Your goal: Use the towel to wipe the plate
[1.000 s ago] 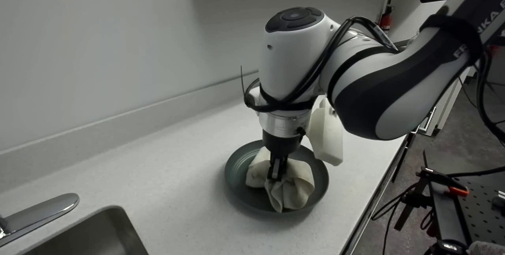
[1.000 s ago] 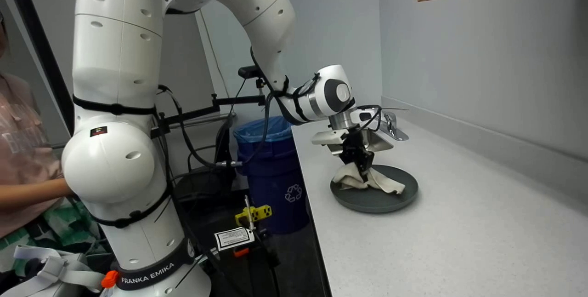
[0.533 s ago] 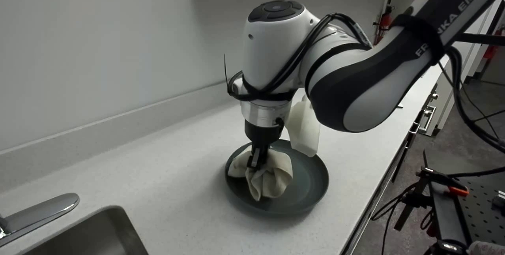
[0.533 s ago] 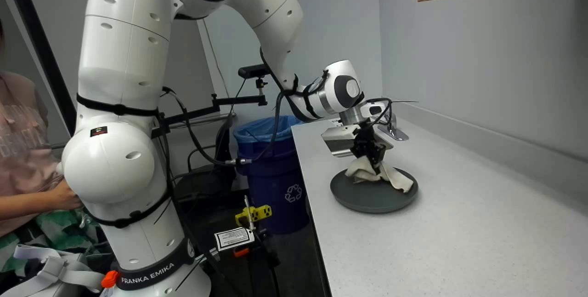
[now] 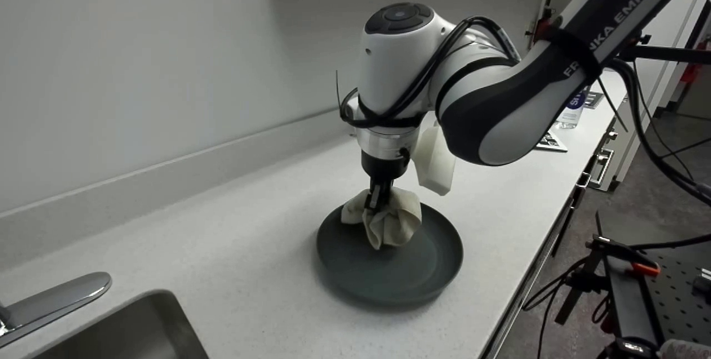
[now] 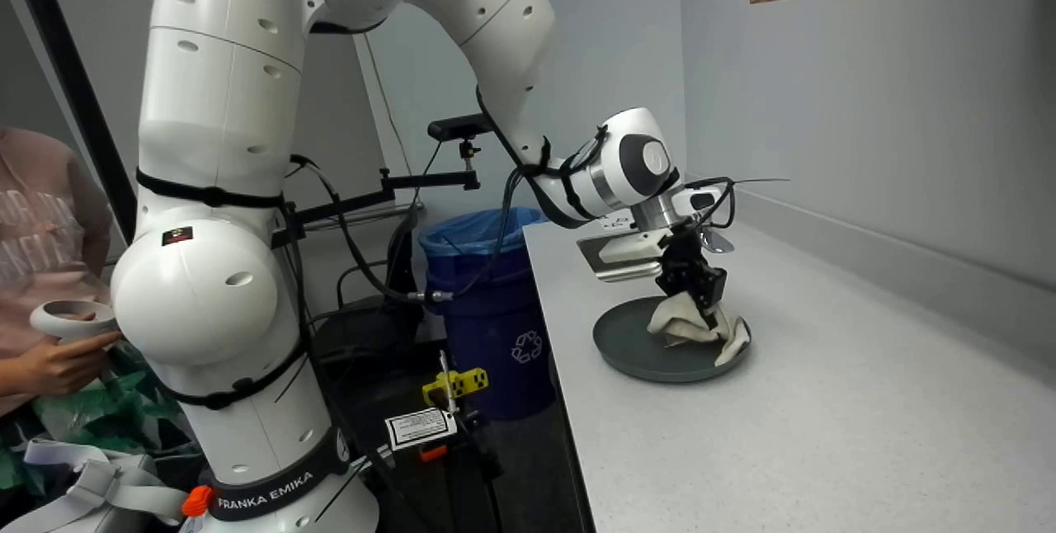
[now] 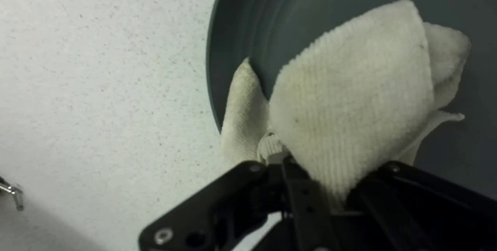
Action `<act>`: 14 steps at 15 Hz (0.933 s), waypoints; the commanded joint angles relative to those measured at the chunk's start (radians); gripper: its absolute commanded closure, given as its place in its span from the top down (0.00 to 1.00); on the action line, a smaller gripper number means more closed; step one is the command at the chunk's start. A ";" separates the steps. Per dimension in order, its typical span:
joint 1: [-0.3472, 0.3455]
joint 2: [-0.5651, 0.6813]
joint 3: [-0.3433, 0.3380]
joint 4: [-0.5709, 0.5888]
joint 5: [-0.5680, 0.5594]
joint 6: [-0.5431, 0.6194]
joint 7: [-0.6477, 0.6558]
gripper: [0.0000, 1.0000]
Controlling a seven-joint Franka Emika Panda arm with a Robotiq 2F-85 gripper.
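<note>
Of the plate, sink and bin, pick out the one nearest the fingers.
The plate: it sits under the towel that the fingers grip; the sink and bin are farther off.

White arm (image 5: 479,82), black cables (image 5: 424,76), white lettering (image 6: 264,492)

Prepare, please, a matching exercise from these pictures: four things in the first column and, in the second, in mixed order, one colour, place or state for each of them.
Things:
1. towel
2. plate
3. recycling bin
4. Robotiq gripper

Descriptions:
A. dark grey-green, resting on the countertop
B. black, closed on the towel
C. cream-coloured, bunched up
D. blue, lined with a bag

Right pairs: 1-C, 2-A, 3-D, 4-B
</note>
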 commanded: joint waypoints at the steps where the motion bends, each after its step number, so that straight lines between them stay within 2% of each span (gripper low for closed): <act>1: -0.011 -0.062 0.000 -0.088 -0.010 0.014 0.023 0.03; 7: -0.047 -0.075 0.092 -0.140 0.129 0.008 -0.074 0.03; 10: -0.048 -0.050 0.136 -0.102 0.189 0.023 -0.112 0.03; 14: -0.046 -0.012 0.160 -0.026 0.229 0.069 -0.138 0.03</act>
